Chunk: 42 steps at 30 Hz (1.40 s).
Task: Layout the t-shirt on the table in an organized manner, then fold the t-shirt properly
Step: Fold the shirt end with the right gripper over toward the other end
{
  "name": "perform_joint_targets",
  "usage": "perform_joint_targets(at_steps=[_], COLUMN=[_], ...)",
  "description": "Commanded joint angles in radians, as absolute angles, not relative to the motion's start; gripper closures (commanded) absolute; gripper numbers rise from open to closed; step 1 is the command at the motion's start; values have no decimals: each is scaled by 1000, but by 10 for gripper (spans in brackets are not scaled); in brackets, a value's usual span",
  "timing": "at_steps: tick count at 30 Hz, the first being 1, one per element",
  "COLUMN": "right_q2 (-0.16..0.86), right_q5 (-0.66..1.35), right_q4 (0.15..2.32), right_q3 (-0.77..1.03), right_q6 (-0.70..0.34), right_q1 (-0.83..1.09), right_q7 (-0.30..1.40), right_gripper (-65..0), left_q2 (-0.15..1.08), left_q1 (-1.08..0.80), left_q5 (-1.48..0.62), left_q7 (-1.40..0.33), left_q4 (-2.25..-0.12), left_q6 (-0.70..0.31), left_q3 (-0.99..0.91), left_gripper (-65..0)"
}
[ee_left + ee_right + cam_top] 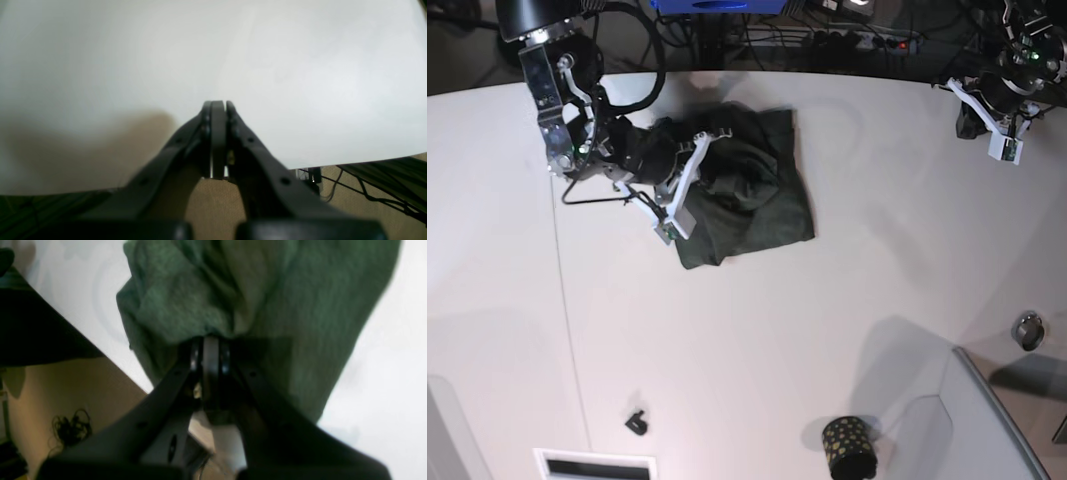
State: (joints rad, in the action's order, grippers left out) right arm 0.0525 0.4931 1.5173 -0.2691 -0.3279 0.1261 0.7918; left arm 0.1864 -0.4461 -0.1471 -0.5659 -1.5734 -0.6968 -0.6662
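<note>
Where the right gripper meets the t-shirt, its jaws are pressed together on a bunched fold of the green fabric, which spreads upward and outward from the fingertips in the right wrist view. In the base view the garment lies crumpled on the table, toward the far edge, with the right gripper at its near-left side. The left gripper has its jaws closed with nothing between them; only bare white tabletop lies ahead of it. In the base view this left gripper hangs well apart from the shirt, at the far corner. A black gold-dotted cup stands near the front edge.
</note>
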Motion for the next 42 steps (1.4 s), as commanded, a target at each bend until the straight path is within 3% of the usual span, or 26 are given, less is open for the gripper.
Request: perform_joint_targets(at_steps=[1,14,20,31,38,42], right_q2=[51,8,-53,-119,-77,51], right_q5=[507,506,506,506,506,507], right_q4=[1517,1446,1297,1070,1257,1483], right_q3=[-275,-355,-438,-776,-845,-820], right_q6=[-331,-331,-331,-317,-203,-58], right_q1=[105,-28,-116,-291,-300,-232], right_q7=[769,763,745,656,742,771], right_gripper=[-6,-6,-6,-6,-6,-6], left_q2=[200,199,199,199,199,199], left_q1=[-447,-447,-450,-455,-452,-450], left_q5=[-157,-157,-157,-157,-157,-157], left_q7=[-552,-552,-552,-552,-552,-552], left_q4=[-1590,-1589,-1589,-1589,-1589,-1589], left_q6=[-698,-698,-698,-698,-698,-698], left_q3=[-673,-673,-673,-679,-673,-673], left_gripper=[0,0,0,0,0,0])
